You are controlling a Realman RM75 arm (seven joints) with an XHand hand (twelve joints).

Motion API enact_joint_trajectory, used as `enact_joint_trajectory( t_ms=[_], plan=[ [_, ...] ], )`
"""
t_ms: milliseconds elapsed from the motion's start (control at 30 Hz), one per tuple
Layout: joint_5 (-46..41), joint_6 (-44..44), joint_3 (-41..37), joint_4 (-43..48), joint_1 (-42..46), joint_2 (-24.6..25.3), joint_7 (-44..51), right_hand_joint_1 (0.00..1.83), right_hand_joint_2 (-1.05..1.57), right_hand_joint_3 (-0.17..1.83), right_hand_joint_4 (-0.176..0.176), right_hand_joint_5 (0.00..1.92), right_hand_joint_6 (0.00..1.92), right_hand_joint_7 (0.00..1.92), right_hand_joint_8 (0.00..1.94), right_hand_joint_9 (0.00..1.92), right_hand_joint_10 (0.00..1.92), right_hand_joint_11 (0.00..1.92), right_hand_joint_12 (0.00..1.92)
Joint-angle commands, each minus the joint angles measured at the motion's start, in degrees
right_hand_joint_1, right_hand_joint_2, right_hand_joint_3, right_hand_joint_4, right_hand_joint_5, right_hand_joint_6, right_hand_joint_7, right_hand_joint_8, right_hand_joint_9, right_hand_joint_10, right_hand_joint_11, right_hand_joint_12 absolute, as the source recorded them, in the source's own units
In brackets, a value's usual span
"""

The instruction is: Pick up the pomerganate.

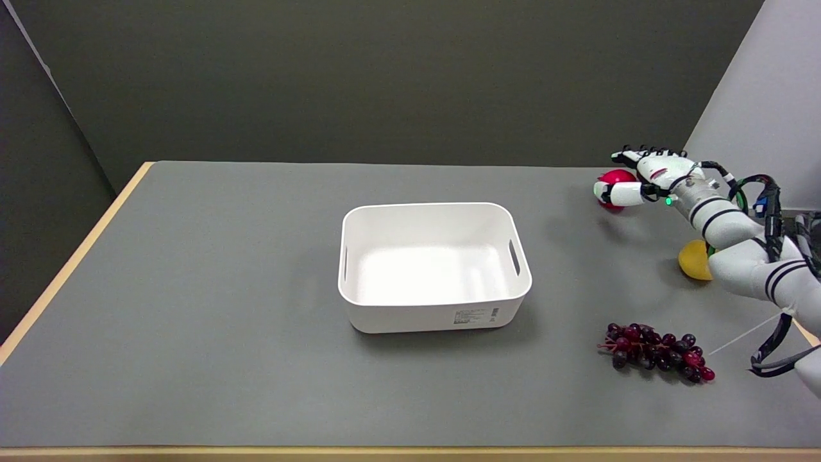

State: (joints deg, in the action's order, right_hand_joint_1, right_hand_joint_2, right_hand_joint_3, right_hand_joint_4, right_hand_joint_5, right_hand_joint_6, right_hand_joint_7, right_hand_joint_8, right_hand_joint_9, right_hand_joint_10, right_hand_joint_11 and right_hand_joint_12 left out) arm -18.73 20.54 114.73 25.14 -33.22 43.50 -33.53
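**Right hand set around the pomegranate at the far right of the table**

The red pomegranate (614, 181) is seen on the grey table (224, 289), near its far right corner. The right hand (644, 176) is placed directly at the fruit: the thumb (617, 191) is laid across the near side of the fruit, while the fingers (635, 156) are stretched over its top and far side. The fruit is thus bracketed between thumb and fingers, with only parts of its red surface left visible. Whether a firm grip is made cannot be told, but the fruit is still resting on the table.

A white bin (433, 266) is seen at the table's middle, well apart from the hand. A yellow fruit (694, 260) is partly hidden behind the right arm, nearer the camera than the pomegranate. A bunch of dark grapes (657, 353) is laid nearer still, toward the front right.
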Motion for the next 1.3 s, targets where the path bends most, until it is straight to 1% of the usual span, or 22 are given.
enact_joint_trajectory(
  t_ms=[33, 100, 133, 167, 233, 300, 367, 433, 500, 567, 667, 800, 867, 1000, 1100, 1300],
  plan=[
    [-0.06, -0.96, 0.84, -2.28, -1.73, 3.19, 0.08, 0.04, 0.54, 0.98, 0.118, 0.10, 0.34, 0.13, 0.24, 0.13, 0.51, 0.05, 1.11],
    [-0.80, -0.74, 1.47, -1.01, -1.70, 3.41, -0.35, 0.04, 0.54, 0.98, 0.118, 0.10, 0.34, 0.13, 0.24, 0.13, 0.51, 0.05, 1.11],
    [-6.50, 0.92, 6.34, 6.36, -1.52, 4.57, -3.67, 0.04, 0.54, 0.98, 0.118, 0.10, 0.34, 0.13, 0.24, 0.13, 0.51, 0.05, 1.11],
    [-0.04, -0.95, 0.82, -1.48, -1.73, 3.34, 0.09, 0.05, 0.55, 0.98, 0.118, 0.10, 0.34, 0.13, 0.24, 0.13, 0.51, 0.05, 1.11],
    [-0.06, -0.63, 0.84, -0.84, -1.73, 3.34, 0.08, 0.06, 0.56, 0.97, 0.118, 0.10, 0.34, 0.13, 0.24, 0.13, 0.51, 0.05, 1.11],
    [-0.06, -0.48, 0.84, -0.29, -1.73, 3.34, 0.08, 0.15, 0.59, 0.97, 0.117, 0.09, 0.34, 0.13, 0.25, 0.13, 0.51, 0.05, 1.12],
    [-0.06, -0.47, 0.84, -0.02, -1.73, 3.36, 0.08, 0.18, 0.60, 0.96, 0.116, 0.09, 0.34, 0.13, 0.25, 0.13, 0.51, 0.05, 1.12],
    [-0.06, -0.31, 0.84, 0.35, -1.81, 3.42, 0.08, 0.34, 0.64, 0.97, 0.112, 0.09, 0.34, 0.13, 0.25, 0.14, 0.53, 0.06, 1.12],
    [-0.06, 0.00, 0.92, 0.36, -1.90, 3.42, 0.08, 0.43, 0.66, 0.97, 0.109, 0.09, 0.34, 0.13, 0.25, 0.15, 0.54, 0.07, 1.12],
    [-0.06, 0.00, 0.92, 0.43, -1.98, 3.42, 0.08, 0.53, 0.67, 1.03, 0.106, 0.09, 0.35, 0.14, 0.27, 0.17, 0.58, 0.10, 1.09],
    [-0.06, 0.00, 0.92, 0.43, -2.05, 3.42, 0.08, 0.67, 0.70, 0.99, 0.099, 0.11, 0.35, 0.16, 0.26, 0.20, 0.59, 0.11, 1.16],
    [-0.06, 0.16, 0.92, 0.43, -2.05, 3.42, 0.08, 0.74, 0.71, 1.00, 0.100, 0.11, 0.36, 0.17, 0.27, 0.21, 0.60, 0.12, 1.18],
    [-0.06, 0.52, 0.92, 0.43, -1.90, 3.42, 0.08, 0.72, 0.71, 1.05, 0.102, 0.10, 0.38, 0.16, 0.29, 0.22, 0.62, 0.16, 1.15],
    [-0.06, 1.12, 0.92, 0.43, -1.73, 3.42, 0.08, 0.78, 0.72, 1.04, 0.103, 0.11, 0.39, 0.18, 0.30, 0.24, 0.64, 0.17, 1.18],
    [-0.06, 1.36, 0.92, 0.43, -1.66, 3.42, 0.08, 0.81, 0.74, 1.05, 0.100, 0.12, 0.41, 0.19, 0.30, 0.26, 0.66, 0.20, 1.23],
    [-0.06, 1.76, 0.92, 0.43, -1.73, 3.34, 0.08, 0.94, 0.77, 1.03, 0.107, 0.18, 0.47, 0.24, 0.34, 0.33, 0.73, 0.25, 1.32]
  ],
)
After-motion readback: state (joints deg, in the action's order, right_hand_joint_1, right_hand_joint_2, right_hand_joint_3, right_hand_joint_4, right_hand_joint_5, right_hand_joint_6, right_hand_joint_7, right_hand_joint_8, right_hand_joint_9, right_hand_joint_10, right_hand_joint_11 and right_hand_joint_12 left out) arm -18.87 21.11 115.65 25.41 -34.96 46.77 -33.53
